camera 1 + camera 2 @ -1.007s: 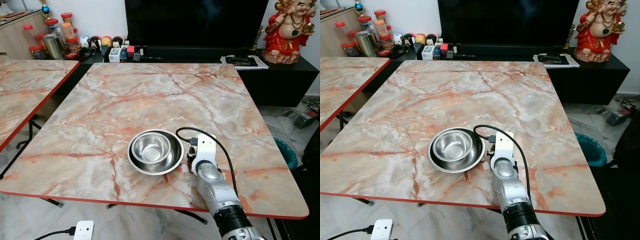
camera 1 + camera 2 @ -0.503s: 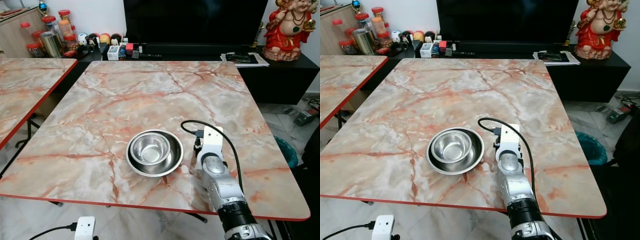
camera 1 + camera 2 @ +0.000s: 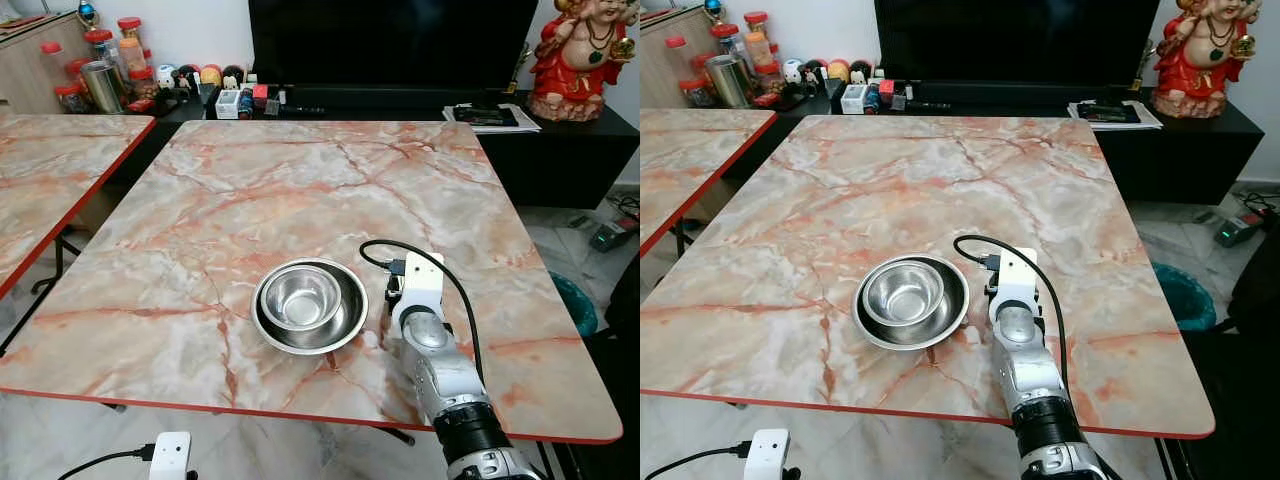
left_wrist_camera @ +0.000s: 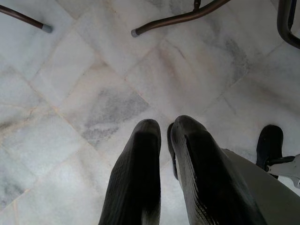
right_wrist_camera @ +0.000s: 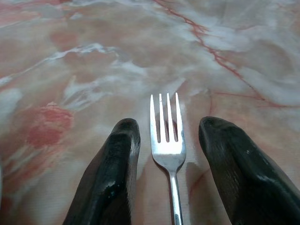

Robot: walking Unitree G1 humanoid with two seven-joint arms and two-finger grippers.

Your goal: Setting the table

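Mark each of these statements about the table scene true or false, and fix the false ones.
1. A small steel bowl sits inside a larger steel bowl. True.
2. The bowls hang over the table's edge. False: they stand well inside it.
3. A fork lies on the table between the right gripper's fingers. True.
4. The right gripper is shut tight on the fork. False: its fingers are spread, with gaps on both sides of the fork.
5. The left gripper hangs over the bowls. False: it is above the marble floor.
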